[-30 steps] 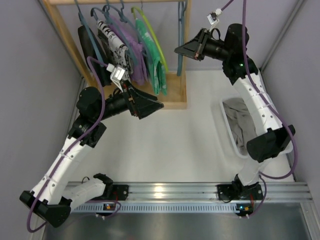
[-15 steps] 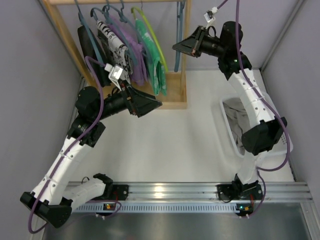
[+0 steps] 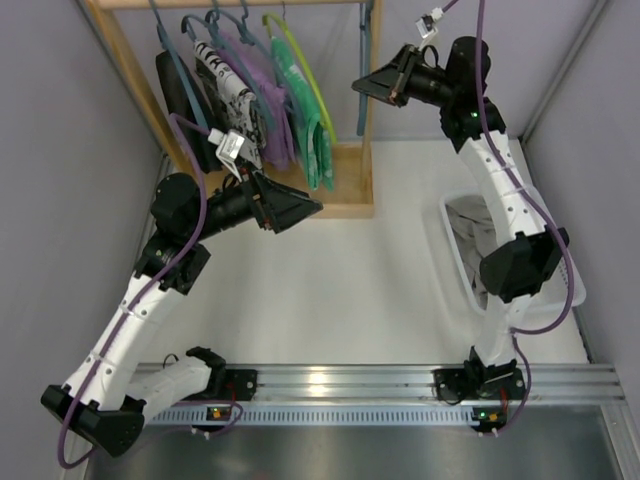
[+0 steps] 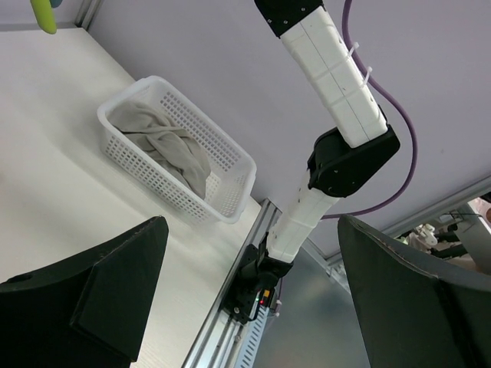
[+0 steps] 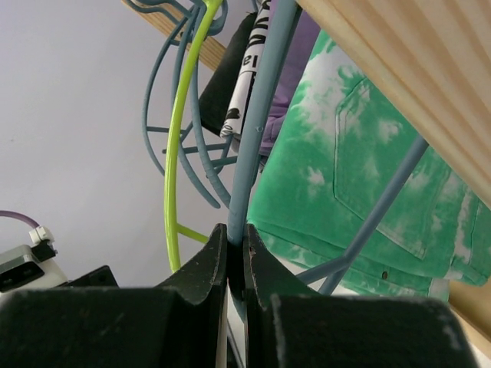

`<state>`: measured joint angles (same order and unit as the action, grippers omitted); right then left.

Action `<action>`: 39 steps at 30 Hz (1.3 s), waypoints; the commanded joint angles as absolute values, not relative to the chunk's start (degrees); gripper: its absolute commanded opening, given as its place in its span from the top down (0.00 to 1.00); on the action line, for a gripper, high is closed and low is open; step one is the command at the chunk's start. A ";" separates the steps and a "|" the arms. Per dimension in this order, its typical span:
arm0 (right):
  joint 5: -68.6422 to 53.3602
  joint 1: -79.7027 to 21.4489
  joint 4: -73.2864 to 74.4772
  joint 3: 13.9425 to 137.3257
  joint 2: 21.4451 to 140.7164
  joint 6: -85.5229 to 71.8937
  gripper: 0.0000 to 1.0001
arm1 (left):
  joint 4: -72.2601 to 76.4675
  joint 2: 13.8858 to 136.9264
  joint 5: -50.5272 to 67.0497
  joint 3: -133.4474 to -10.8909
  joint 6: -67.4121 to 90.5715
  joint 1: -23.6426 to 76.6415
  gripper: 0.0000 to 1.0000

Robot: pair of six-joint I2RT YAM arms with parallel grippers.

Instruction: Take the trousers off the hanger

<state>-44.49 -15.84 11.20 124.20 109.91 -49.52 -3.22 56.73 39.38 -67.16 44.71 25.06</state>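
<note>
While the left pincer [image 3: 312, 207] stood open on the near side of the wooden rack [image 3: 345, 206], the green trousers [image 3: 308, 135] were seen just beyond its tips, draped over the lime hanger [image 3: 313, 88] with their long axis hanging downward. Farther back, just to their right, the right pincer [image 3: 360, 88] was found clamped on the blue hanger [image 5: 261, 115]. The free left arm was therefore judged better placed.
</note>
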 commanded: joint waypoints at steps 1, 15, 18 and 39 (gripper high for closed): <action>-42.27 -14.33 9.76 125.60 110.74 -50.98 1.00 | -1.76 56.25 38.85 -67.06 45.70 24.52 0.01; -40.27 -14.94 12.99 117.44 99.50 -45.29 0.01 | -10.80 57.04 37.44 -71.80 38.34 22.50 0.01; -37.45 -14.77 16.60 112.79 95.55 -41.15 0.01 | -16.60 57.57 37.00 -74.60 34.65 21.45 0.01; -32.60 -1.78 32.08 98.02 77.88 -23.38 0.01 | -32.97 66.70 22.42 -96.76 42.25 19.07 0.18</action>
